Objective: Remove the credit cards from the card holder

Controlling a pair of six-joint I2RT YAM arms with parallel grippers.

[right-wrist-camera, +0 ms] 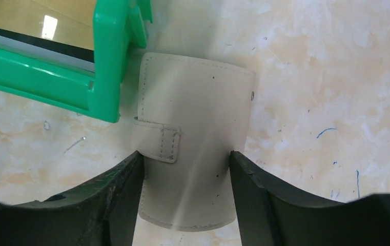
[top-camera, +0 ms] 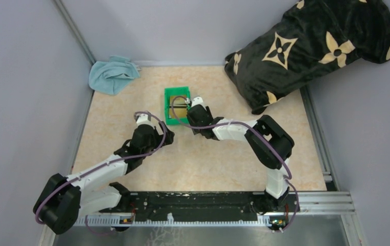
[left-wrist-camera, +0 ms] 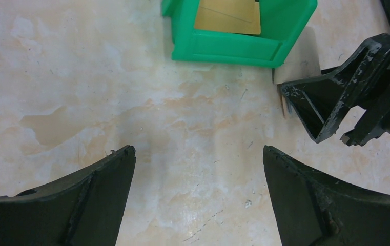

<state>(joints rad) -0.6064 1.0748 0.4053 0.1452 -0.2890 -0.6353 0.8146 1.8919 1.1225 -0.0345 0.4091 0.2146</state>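
The card holder [right-wrist-camera: 190,148] lies on the worktop [right-wrist-camera: 336,77] just beside the green bin [right-wrist-camera: 105,66], the right fingers [right-wrist-camera: 116,205] closed against its two sides, the left fingers [left-wrist-camera: 80,205] wide open and empty

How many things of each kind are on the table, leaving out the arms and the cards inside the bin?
green bin: 1
card holder: 1
cloth: 1
pillow: 1
Total: 4
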